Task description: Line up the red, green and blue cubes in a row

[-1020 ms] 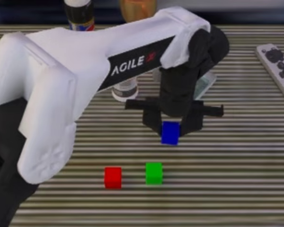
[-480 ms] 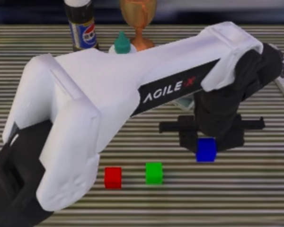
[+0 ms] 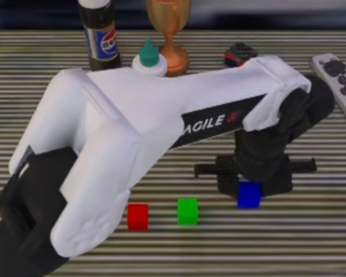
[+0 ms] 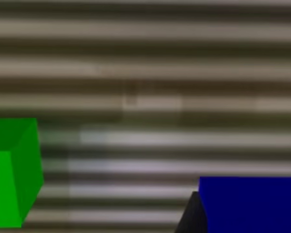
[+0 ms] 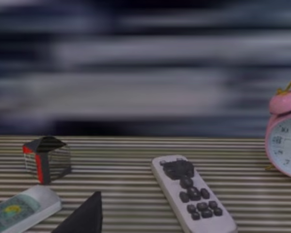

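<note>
I had the left gripper (image 3: pixel 249 183) clamped on the blue cube (image 3: pixel 248 194), held at three o'clock of the green cube (image 3: pixel 187 210) and a little toward twelve of the line it made with the red cube (image 3: pixel 137 216), apparently to extend their row. The blue cube had no long axis; its faces sat square to the row. My right arm stayed out of the top view.

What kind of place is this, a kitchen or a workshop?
Neither, probably: it looks like a rendered test scene, a striped table scattered with unrelated household things: a cola bottle, a goblet, a remote and a pink alarm clock, plus small coloured cubes for the robot.
</note>
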Controlling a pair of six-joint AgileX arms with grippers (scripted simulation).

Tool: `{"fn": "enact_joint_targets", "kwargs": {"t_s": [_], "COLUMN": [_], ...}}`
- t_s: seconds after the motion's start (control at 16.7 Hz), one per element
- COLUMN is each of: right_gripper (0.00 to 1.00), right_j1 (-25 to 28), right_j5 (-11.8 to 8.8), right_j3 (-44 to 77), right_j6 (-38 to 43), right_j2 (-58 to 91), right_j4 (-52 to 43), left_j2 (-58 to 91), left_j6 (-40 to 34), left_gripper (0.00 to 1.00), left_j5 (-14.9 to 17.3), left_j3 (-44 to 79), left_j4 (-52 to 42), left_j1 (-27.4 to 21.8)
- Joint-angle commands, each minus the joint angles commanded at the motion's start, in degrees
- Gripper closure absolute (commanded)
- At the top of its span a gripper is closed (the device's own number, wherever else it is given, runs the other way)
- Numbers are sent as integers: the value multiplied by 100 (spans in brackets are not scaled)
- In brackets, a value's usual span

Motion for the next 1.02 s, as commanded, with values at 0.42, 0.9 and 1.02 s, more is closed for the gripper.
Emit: {"fn": "enact_joint_targets", "kwargs": {"t_s": [0.42,0.9,1.02], "right_gripper": [0,0,0], "right_j1": [0,0,0], "right_j5": [0,0,0], "right_j3": [0,0,0], "right_j6": [0,0,0], "right_j2": [0,0,0], "right_j4": [0,0,0], "left_j2": [121,121,121], "left_j6": [-13,-13,-13], "left_gripper": [100,40,25], "left_j5": [-17,-17,-17], "left_j3": [-439,-439,-439], "left_j4": [526,526,526], "left_j1": [-2,-2,-2]}}
